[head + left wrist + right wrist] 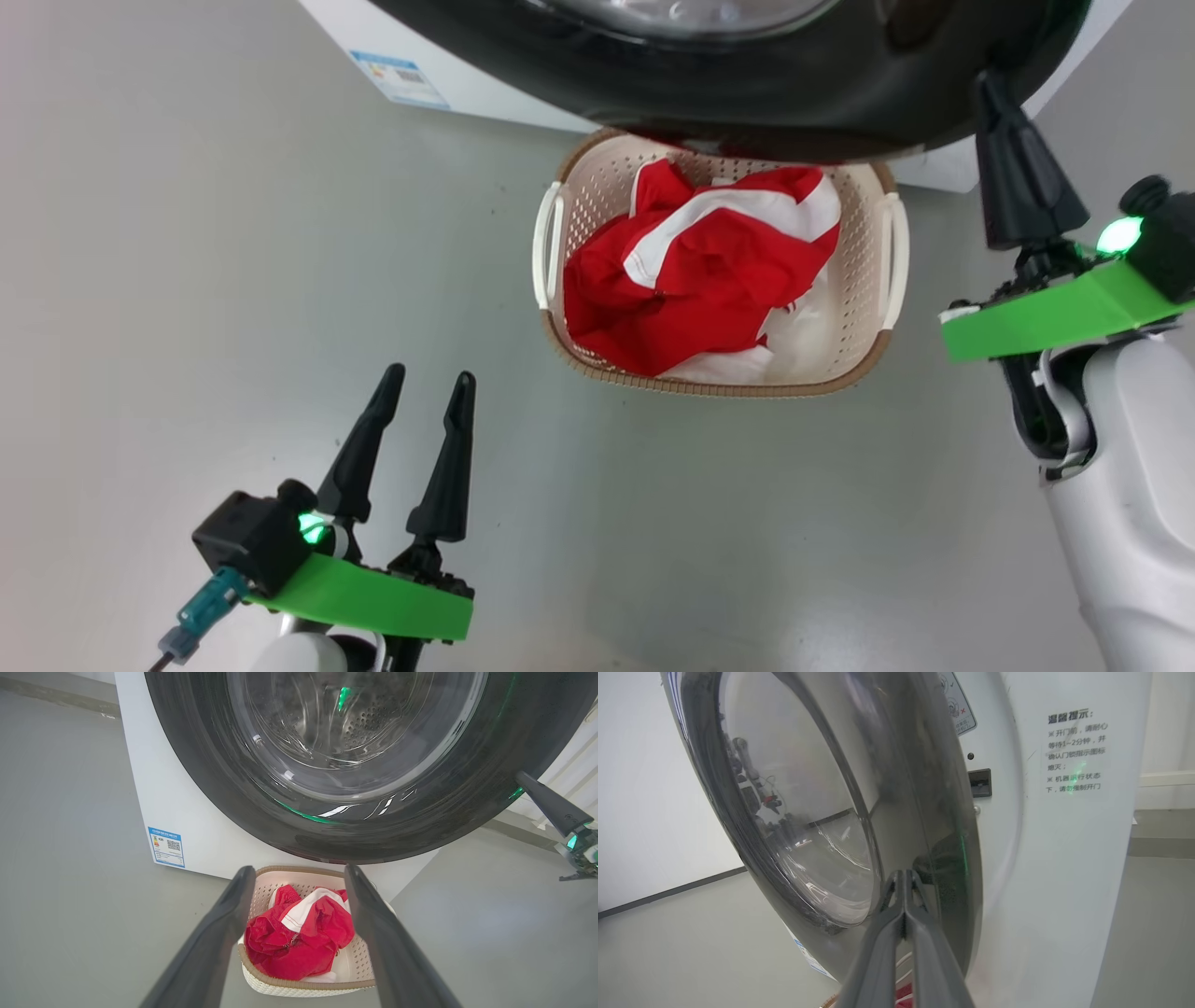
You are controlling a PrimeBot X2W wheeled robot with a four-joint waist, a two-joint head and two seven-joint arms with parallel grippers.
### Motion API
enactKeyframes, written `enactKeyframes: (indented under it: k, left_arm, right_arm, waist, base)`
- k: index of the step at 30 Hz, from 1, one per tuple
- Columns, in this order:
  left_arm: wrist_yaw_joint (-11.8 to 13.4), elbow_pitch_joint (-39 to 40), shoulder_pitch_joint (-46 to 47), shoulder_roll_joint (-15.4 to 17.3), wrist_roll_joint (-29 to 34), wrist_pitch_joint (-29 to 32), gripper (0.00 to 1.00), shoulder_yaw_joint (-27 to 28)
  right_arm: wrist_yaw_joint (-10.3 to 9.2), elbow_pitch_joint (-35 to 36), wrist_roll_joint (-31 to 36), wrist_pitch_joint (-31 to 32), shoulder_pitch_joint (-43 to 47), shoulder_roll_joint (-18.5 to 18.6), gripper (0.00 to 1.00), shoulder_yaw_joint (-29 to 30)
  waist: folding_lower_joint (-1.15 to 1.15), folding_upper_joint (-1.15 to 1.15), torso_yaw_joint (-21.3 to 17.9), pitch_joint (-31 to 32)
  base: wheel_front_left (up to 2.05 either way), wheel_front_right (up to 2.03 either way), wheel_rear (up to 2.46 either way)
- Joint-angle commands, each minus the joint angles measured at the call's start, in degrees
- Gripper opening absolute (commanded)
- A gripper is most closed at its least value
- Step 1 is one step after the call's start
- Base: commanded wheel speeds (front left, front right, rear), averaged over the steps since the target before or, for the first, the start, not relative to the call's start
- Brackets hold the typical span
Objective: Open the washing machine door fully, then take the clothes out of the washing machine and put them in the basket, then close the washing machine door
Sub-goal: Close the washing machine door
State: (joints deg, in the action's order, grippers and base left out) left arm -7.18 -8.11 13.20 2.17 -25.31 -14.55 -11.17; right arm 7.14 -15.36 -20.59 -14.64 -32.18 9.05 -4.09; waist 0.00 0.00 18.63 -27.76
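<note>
**Q:** What was your right gripper doing just then?

**A:** My right gripper [903, 873] was pinched fully together and held nothing. Its tips lay against the glossy black rim of the washing machine door [945, 826], near its free edge. The door stood ajar. Just past my fingertips, the dark latch slot [980, 783] on the white washing machine [1064, 868] was uncovered.

**Q:** How would you have finished the closing well?

**A:** I judged it best to push squarely on the rim, not on the bulging glass to the left of my fingers. I would press steadily toward that slot until the catch took, keeping the tips from sliding off the slick curve.

**Q:** And the left one?

**A:** My left gripper [430, 373] was spread wide and empty, hanging over bare floor. Straight ahead of its fingers sat the cream perforated basket [709, 388], below the door's lower rim.

**Q:** The clothes?

**A:** The red clothes [709, 280] lay crumpled inside the basket, with white stripes and panels showing, and they filled most of it.
</note>
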Motion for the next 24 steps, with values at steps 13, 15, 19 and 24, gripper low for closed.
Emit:
enactKeyframes:
  k: [13,15,19,24]
  left_arm:
    - [-0.31,2.57,3.85,0.71,-1.84,-0.45,1.00,0.20]
    - [-0.31,2.72,4.29,0.71,-2.10,-0.45,1.00,-0.01]
    - [-0.31,2.84,4.74,0.71,-2.46,-0.45,1.00,-0.25]
    - [-0.31,2.92,5.18,0.71,-2.80,-0.45,1.00,-0.70]
  right_arm:
    - [0.35,0.81,0.73,-0.36,-9.16,1.57,0.00,0.82]
    - [0.35,0.49,0.80,-0.36,-10.43,1.90,0.00,1.25]
    - [0.35,0.27,0.93,-0.36,-12.07,2.22,0.00,2.20]
    - [0.35,0.14,1.06,-0.36,-14.08,2.26,0.00,3.62]
  waist:
    - [0.00,0.00,2.00,-6.45]
    - [0.00,0.00,2.20,-7.13]
    - [0.00,0.00,2.44,-7.80]
    - [0.00,0.00,2.83,-8.51]
  base:
    - [0.00,0.00,0.00]
    - [0.00,0.00,0.00]
    - [0.00,0.00,0.00]
    - [0.00,0.00,0.00]
